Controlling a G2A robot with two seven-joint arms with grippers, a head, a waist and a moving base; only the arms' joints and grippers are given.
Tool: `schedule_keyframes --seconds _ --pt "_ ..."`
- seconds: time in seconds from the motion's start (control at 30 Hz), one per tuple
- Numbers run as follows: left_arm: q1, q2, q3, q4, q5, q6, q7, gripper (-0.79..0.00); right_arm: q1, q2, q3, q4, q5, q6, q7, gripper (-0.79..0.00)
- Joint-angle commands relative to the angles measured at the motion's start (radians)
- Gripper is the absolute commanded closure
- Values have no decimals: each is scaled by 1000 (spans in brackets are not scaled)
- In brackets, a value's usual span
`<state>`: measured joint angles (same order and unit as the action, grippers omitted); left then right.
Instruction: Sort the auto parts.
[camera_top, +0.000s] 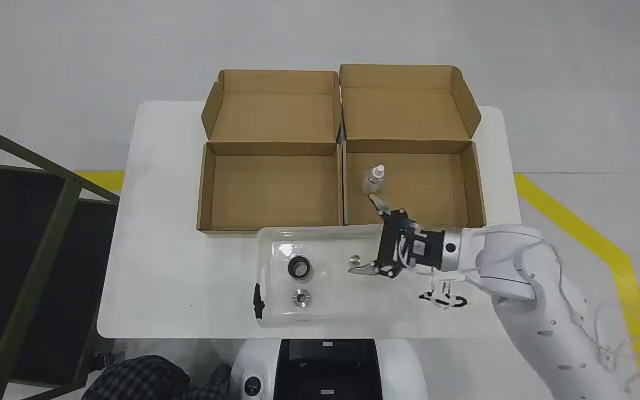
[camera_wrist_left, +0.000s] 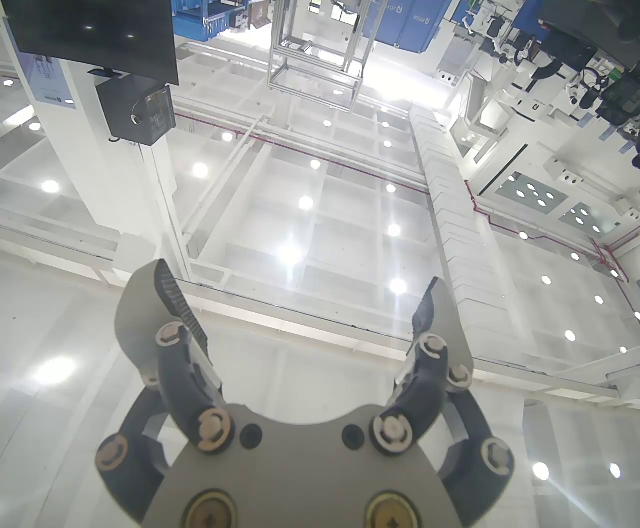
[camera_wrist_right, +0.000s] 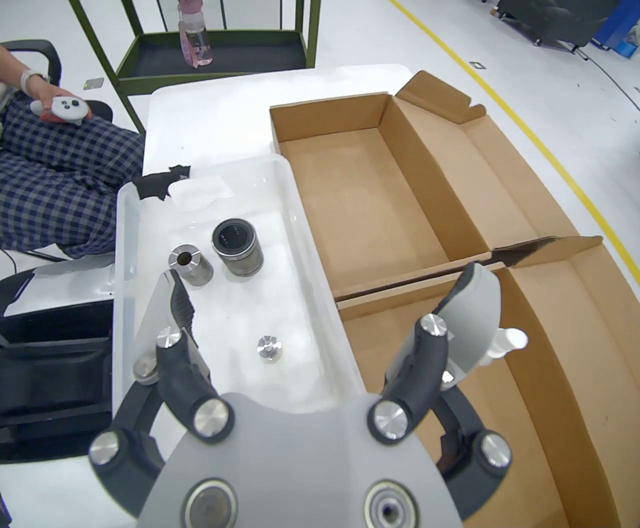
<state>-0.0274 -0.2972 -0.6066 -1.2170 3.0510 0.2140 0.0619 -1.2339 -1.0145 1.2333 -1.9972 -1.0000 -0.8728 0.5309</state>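
while right claw (camera_wrist_right: 322, 280) hangs released over clear bin (camera_wrist_right: 300, 235), pick step pending; next likely: descend on small round part (camera_wrist_right: 269, 346), clench. left claw (camera_wrist_left: 297, 274) released too.

Shiny metal parts (camera_wrist_right: 237, 247) in clear plastic tray (camera_wrist_right: 300, 240); matt cardboard boxes (camera_wrist_right: 370, 200).

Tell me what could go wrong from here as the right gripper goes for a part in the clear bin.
The open right gripper hangs across the clear bin wall; lowering could catch the rim and shove the bin.
The white bottle in the cardboard box sits well below the fingers; a low sideways move might knock it.
The small silver part is low and rounded, so it may slip when pinched.
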Motion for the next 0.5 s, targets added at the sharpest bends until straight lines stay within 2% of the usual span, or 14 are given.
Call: schedule_keyframes --seconds 0.0,0.47 --pt "0 0 0 0 0 0 0 -785 -19 2 -8 -15 -21 -5 4 -785" --pt "0 0 0 0 0 0 0 -785 -63 8 -88 -45 -233 15 43 -785"
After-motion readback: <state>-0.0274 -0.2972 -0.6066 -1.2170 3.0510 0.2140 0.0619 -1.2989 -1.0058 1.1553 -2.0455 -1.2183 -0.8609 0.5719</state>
